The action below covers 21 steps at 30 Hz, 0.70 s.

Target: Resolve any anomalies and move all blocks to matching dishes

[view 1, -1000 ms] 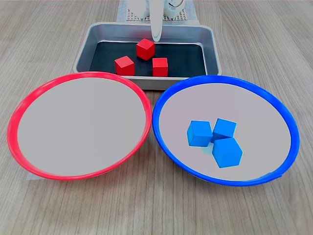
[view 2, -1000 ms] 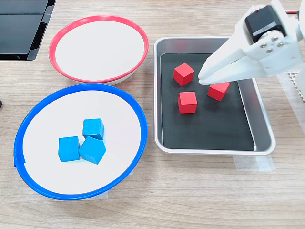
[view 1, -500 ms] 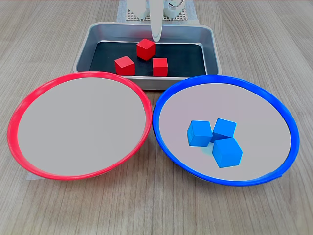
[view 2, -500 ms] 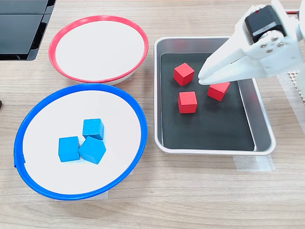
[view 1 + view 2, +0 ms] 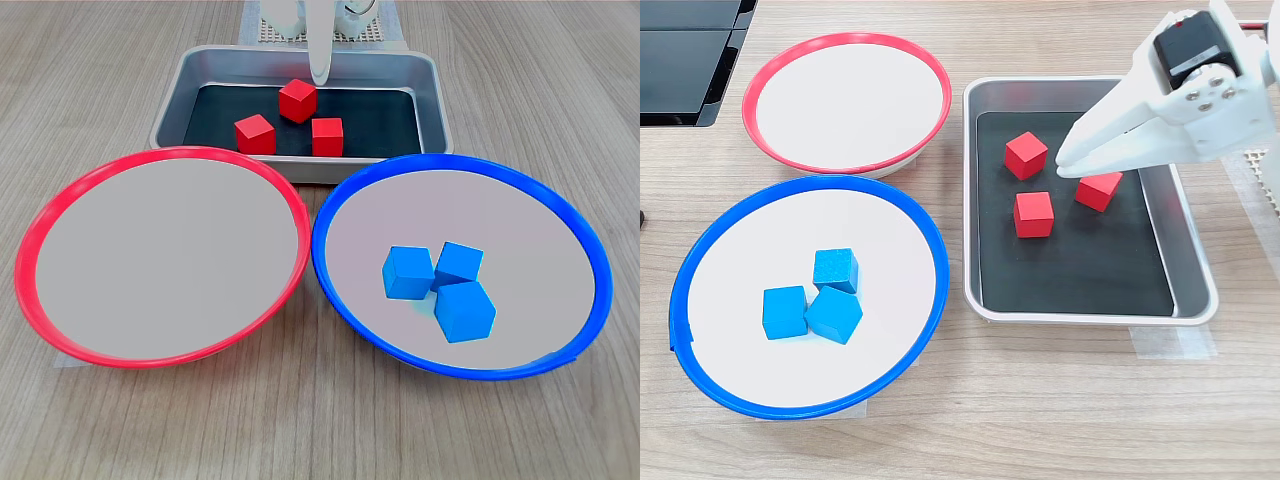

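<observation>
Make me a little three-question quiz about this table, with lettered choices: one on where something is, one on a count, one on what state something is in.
1. Where are the small red cubes?
A. in the red-rimmed dish
B. in the grey metal tray
C. on the bare wood

2. How many small blue cubes lie in the blue-rimmed round dish?
A. one
B. two
C. three

3. What does the large red-rimmed round dish hold?
A. nothing
B. red cubes
C. blue cubes

Answers: 1 B, all the small red cubes sit on the black floor of the grey metal tray. 2 C, three small blue cubes cluster in the blue-rimmed round dish. 3 A, the red-rimmed round dish shows only its pale inside in both exterior views.
</observation>
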### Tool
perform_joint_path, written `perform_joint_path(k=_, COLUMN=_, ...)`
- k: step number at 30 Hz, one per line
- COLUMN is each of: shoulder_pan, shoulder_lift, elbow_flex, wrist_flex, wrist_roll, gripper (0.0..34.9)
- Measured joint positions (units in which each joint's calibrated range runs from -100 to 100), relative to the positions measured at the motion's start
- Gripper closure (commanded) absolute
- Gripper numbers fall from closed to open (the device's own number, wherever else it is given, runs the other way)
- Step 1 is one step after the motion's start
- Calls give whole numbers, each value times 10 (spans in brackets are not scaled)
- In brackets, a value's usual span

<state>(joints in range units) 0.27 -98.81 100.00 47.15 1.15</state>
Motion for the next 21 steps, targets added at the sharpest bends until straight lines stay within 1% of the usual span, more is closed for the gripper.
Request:
perform_joint_path(k=2, shoulder_pan=0, shoulder_lift=0, elbow_flex=0, wrist_flex=0, wrist_roll=0, gripper=346)
perform_joint_path(k=4, shoulder_pan=0, shoulder_lift=0, elbow_flex=0, wrist_flex=0, wrist_roll=0, gripper=329)
perform_joint_path(k=5, shoulder_pan=0, shoulder_lift=0, elbow_flex=0, wrist_flex=2, wrist_roll=4, gripper=340)
perform_joint_path(k=6, shoulder_pan=0, shoulder_lift=1, elbow_flex=0, wrist_flex=3, wrist_roll=7, gripper=339)
perform_joint_path(k=7, shoulder_pan=0, shoulder_lift=16, elbow_flex=-5, wrist_flex=7, wrist_roll=13, gripper=318)
perform_joint_path(k=9, shoulder_pan=1, shoulder_lift=113, elbow_flex=-80, wrist_flex=55, wrist_roll=57, gripper=300)
perform_joint_path(k=10, shoulder_pan=4, shoulder_lift=128, elbow_flex=-95, wrist_flex=64, wrist_roll=66, gripper=295)
perform_joint_path(k=12, shoulder_pan=12, shoulder_lift=178, elbow_flex=-140, wrist_flex=84, wrist_roll=93, gripper=274)
perform_joint_path(k=14, shoulder_pan=40, shoulder_lift=285, elbow_flex=-233, wrist_flex=133, wrist_roll=150, gripper=241)
perform_joint_path(k=15, shoulder_pan=45, shoulder_lift=306, elbow_flex=-255, wrist_flex=140, wrist_roll=167, gripper=223)
perform_joint_path(k=16, shoulder_pan=58, shoulder_lift=347, elbow_flex=-289, wrist_flex=153, wrist_roll=193, gripper=221)
perform_joint_path(k=17, shoulder_pan=83, shoulder_lift=391, elbow_flex=-319, wrist_flex=167, wrist_roll=232, gripper=203)
perform_joint_path(k=18, shoulder_pan=90, shoulder_lift=402, elbow_flex=-325, wrist_flex=169, wrist_roll=241, gripper=203)
perform_joint_path(k=19, shoulder_pan=96, shoulder_lift=430, elbow_flex=-335, wrist_flex=171, wrist_roll=274, gripper=216)
perform_joint_path(k=21, shoulder_pan=106, shoulder_lift=455, elbow_flex=-340, wrist_flex=172, wrist_roll=299, gripper=220)
